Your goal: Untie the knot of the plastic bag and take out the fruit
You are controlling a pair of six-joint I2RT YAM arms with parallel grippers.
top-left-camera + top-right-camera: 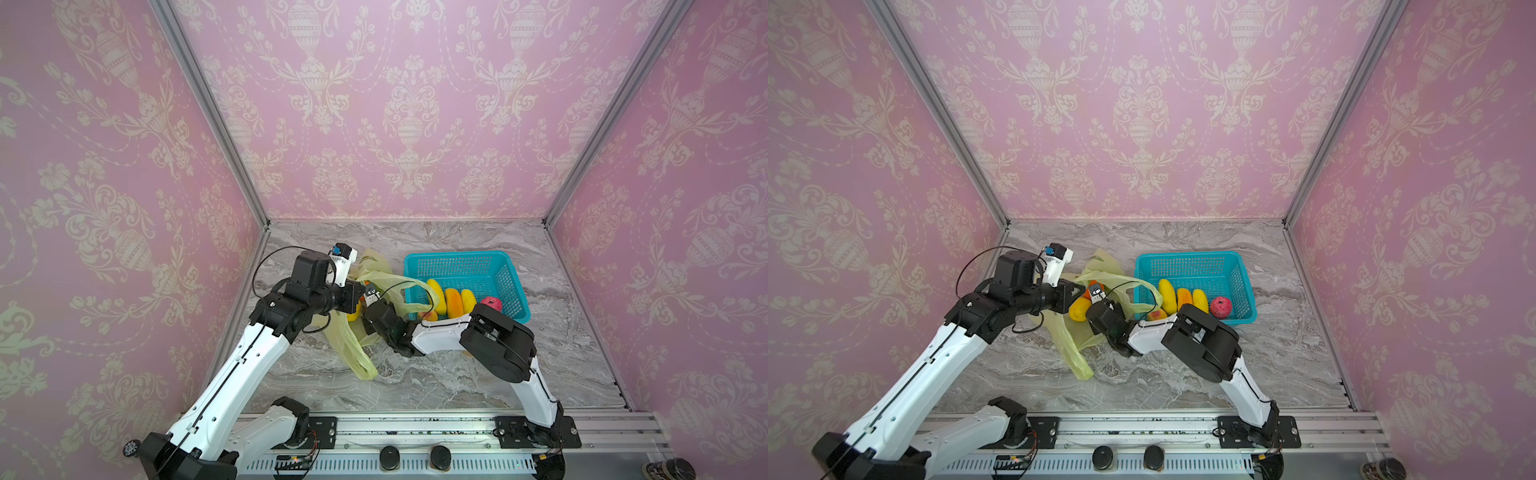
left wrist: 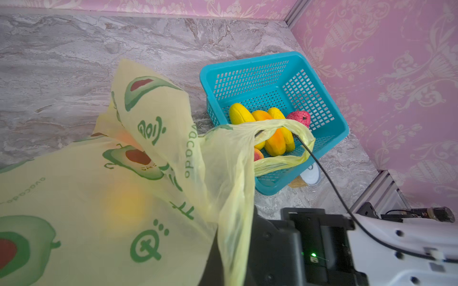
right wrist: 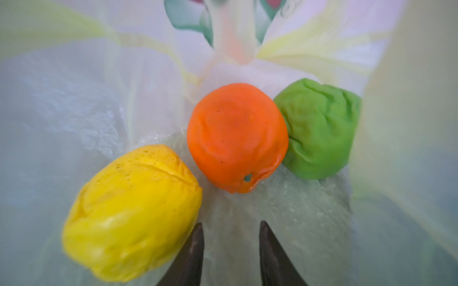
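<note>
Marble tabletop | step: emptying untied plastic bag | left claw clenched, apparently on bag rim | right claw parted, empty, inside bag | next: close on orange fruit.

Lab test booth: pink wallpaper panels, alu frame, marble top.

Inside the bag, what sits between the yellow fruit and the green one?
The orange, as the right wrist view shows.

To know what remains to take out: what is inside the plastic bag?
Inside the plastic bag, the right wrist view shows a yellow fruit, an orange and a green fruit. Anything under the bag's folds is covered.
</note>
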